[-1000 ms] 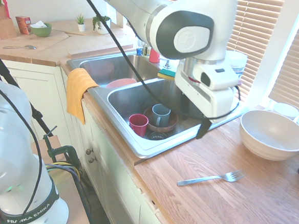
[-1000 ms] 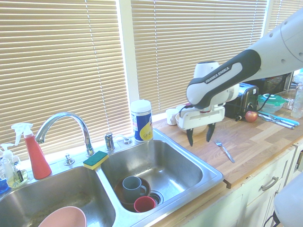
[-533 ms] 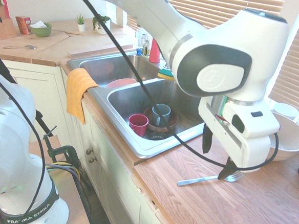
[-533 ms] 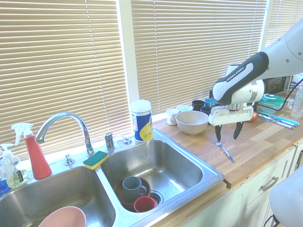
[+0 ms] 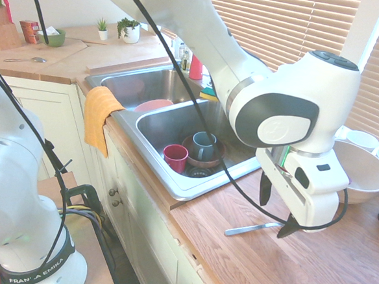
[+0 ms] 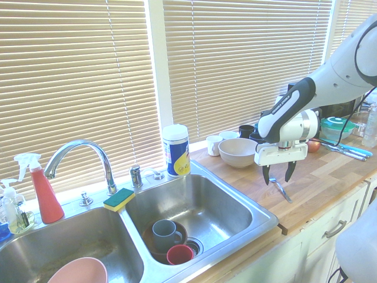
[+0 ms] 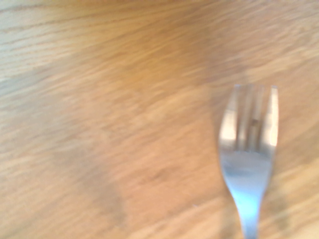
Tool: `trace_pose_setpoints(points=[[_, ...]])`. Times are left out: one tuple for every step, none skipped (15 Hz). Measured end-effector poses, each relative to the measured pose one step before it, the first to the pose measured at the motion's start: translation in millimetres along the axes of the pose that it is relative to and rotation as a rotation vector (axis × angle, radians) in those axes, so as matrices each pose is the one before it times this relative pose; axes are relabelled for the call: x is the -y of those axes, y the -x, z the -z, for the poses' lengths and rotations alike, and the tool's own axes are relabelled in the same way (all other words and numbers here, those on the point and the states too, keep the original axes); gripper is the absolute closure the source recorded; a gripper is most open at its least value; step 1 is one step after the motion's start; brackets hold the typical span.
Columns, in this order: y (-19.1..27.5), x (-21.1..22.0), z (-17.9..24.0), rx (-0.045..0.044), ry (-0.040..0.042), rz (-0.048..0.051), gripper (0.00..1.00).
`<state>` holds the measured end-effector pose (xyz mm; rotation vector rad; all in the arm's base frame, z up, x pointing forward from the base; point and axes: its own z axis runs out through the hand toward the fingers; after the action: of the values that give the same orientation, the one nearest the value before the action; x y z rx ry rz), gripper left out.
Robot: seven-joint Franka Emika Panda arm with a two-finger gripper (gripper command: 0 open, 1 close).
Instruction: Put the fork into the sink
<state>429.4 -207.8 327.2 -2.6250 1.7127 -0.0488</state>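
The silver fork [image 5: 251,229] lies flat on the wooden counter, right of the steel sink [image 5: 173,188]. In the first exterior view only its handle shows, the tines being hidden behind the gripper. My gripper [image 5: 277,210] hangs just above the fork's tine end, open, with one dark finger on each side of it and nothing held. The second exterior view shows the gripper [image 6: 277,175] low over the fork [image 6: 282,190], beside the sink [image 6: 260,216]. Up close in the wrist view, the fork [image 7: 247,149] is blurred on the wood, tines pointing away.
A large white bowl [image 5: 364,171] stands behind the gripper. The near basin holds a red cup [image 5: 175,157] and a grey mug [image 5: 203,145] in a brown bowl. An orange towel [image 5: 99,115] hangs over the sink's front. A faucet [image 6: 82,152], sponge [image 6: 119,198] and canister [image 6: 175,150] line the back rim.
The arm swung from above the sink's right edge out over the counter, then came down over the fork's tine end. The fork has not moved.
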Motion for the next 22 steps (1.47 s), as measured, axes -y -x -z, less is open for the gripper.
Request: trace_pose_setpoints(points=[[0.6,3.13,-2.31,0.00562,-0.00225,-0.00544,1.0],[0.52,1.73,-3.14,0.00298,-0.00028,-0.00216,1.0],[0.14,0.85,-2.97,0.00187,-0.0002,-0.00244,1.0],[-0.05,0.14,-1.93,0.00403,0.0,-0.00458,1.0],[-0.12,0.18,-0.51,0.00133,-0.00019,-0.00336,1.0],[0.13,0.3,0.08,-0.00014,-0.00014,-0.0029,1.0],[0.65,0.71,-0.12,0.00021,0.00018,-0.00227,1.0],[0.99,1.02,-0.39,0.00051,0.00069,-0.00054,1.0],[0.64,0.68,-0.25,0.0002,0.00049,-0.00039,1.0],[0.12,0.14,-0.09,0.00011,0.00015,-0.00166,1.0],[-0.33,-0.35,-0.12,-0.00054,0.00037,-0.00149,1.0],[-0.4,-0.5,-0.08,-0.00011,0.0001,-0.00138,1.0],[-0.37,-0.49,-0.07,0.00015,0.00011,-0.0013,1.0],[-0.27,-0.46,-0.14,0.00016,0.00014,-0.00108,1.0],[-0.06,-0.11,-0.05,-0.00008,-0.00008,-0.00026,1.0],[0.01,0.0,-0.02,0.00008,-0.00005,-0.0001,1.0],[-0.04,0.08,-0.02,-0.0016,-0.00149,0.00003,1.0],[-0.24,-0.22,-0.14,-0.00243,-0.0022,-0.00057,1.0],[-0.68,-0.76,-0.12,-0.00166,-0.00148,-0.00174,1.0],[-1.17,-1.29,-0.11,-0.00219,-0.00148,-0.0026,1.0],[-1.07,-1.08,0.4,-0.00112,-0.00127,-0.00271,1.0],[-1.38,-1.49,0.42,-0.00112,0.00002,-0.00324,1.0]])
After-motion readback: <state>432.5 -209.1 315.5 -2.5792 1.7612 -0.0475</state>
